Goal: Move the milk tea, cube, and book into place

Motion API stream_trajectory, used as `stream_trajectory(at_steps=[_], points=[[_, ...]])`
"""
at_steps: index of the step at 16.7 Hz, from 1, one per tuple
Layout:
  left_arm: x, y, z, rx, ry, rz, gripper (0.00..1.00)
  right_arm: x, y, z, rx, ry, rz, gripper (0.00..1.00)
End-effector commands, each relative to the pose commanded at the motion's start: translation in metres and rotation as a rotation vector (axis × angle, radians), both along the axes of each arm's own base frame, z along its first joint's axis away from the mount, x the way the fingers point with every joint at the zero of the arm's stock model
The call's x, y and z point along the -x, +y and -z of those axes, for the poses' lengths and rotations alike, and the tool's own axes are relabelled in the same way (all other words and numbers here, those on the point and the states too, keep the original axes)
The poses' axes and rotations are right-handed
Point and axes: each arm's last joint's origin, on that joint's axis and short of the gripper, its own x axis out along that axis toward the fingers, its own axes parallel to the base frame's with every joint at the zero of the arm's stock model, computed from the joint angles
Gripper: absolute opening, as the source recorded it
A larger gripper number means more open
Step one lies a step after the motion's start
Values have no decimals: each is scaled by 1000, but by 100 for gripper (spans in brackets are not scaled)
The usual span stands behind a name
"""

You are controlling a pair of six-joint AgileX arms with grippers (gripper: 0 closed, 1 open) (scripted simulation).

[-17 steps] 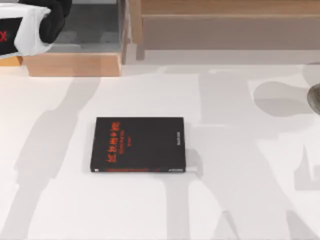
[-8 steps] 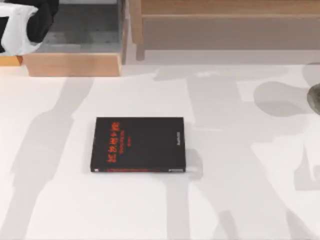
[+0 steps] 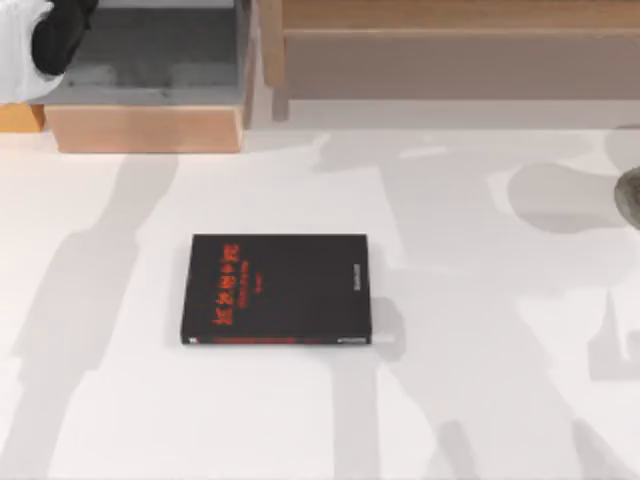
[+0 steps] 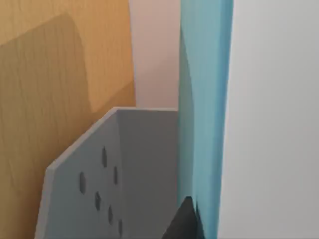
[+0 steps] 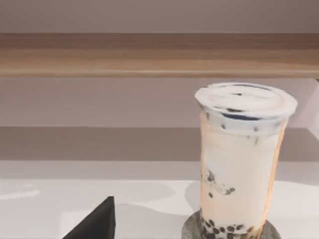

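The book (image 4: 204, 114), light blue, stands upright on edge beside a grey holder with holes (image 4: 124, 174), against a wooden panel. A dark part of my left gripper (image 4: 185, 221) shows right at the book's lower end. My left arm (image 3: 45, 40) is at the top left corner of the top view, over the wooden box. The milk tea (image 5: 241, 159), a lidded cup with dark pearls, stands upright on a round dark coaster (image 5: 192, 231). A dark part of my right gripper (image 5: 94, 224) is off to the cup's side, apart from it. The cube is out of view.
A black book with red lettering (image 3: 276, 290) lies flat mid-table. A wooden box with a grey floor (image 3: 160, 60) sits at the back left, and a long wooden shelf (image 3: 450, 50) runs along the back. The coaster's rim (image 3: 630, 195) shows at the right edge.
My left arm has drawn back toward the top left corner, so less of it shows. The arm shadows on the table have shifted. The black book has not moved.
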Motion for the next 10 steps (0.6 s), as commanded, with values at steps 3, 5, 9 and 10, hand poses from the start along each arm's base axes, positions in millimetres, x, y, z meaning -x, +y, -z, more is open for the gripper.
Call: stream_trajectory(at_steps=[3, 5, 9, 10], points=[[-2, -22, 9, 55, 21, 151, 0, 0, 0, 0, 0, 0, 0, 100], [-2, -30, 14, 60, 39, 206, 0, 0, 0, 0, 0, 0, 0, 100], [-2, -29, 14, 58, 40, 206, 0, 0, 0, 0, 0, 0, 0, 100], [-2, -29, 14, 57, 40, 206, 0, 0, 0, 0, 0, 0, 0, 100]])
